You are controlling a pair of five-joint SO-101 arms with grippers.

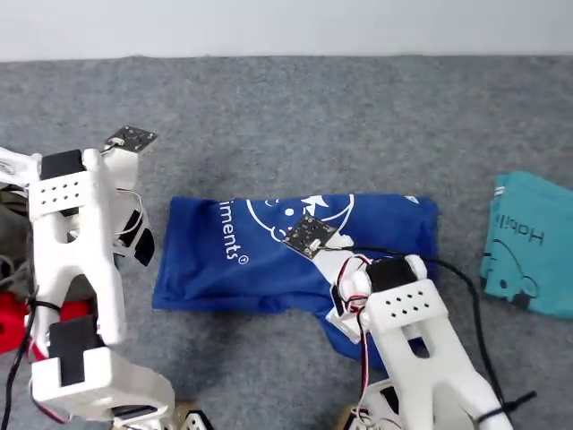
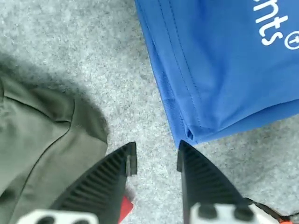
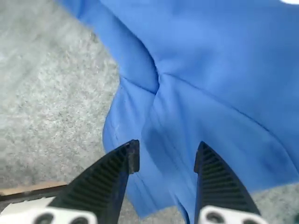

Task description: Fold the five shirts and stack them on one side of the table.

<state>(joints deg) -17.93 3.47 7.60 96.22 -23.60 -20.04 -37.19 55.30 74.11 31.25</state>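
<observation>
Blue shirt (image 1: pixel 260 255) lies mid-table on the grey felt cover (image 1: pixel 313 116), folded into a wide band. Its long axis runs side to side across the table, from your left arm's side toward your right arm's side, and its white print faces up. Part of the cloth sticks out of the band toward the near edge, under your right arm. Your left gripper (image 2: pixel 156 158) hangs over bare felt just beside the shirt's near corner on that side, jaws apart and holding nothing. An olive garment (image 2: pixel 42 149) lies on its other side. Your right gripper (image 3: pixel 166 154) hangs over the creased blue cloth by its edge, jaws likewise apart with nothing between them. A teal shirt (image 1: pixel 528 246) lies well apart at the table's right side, and something red (image 1: pixel 11 322) shows at the left edge.
</observation>
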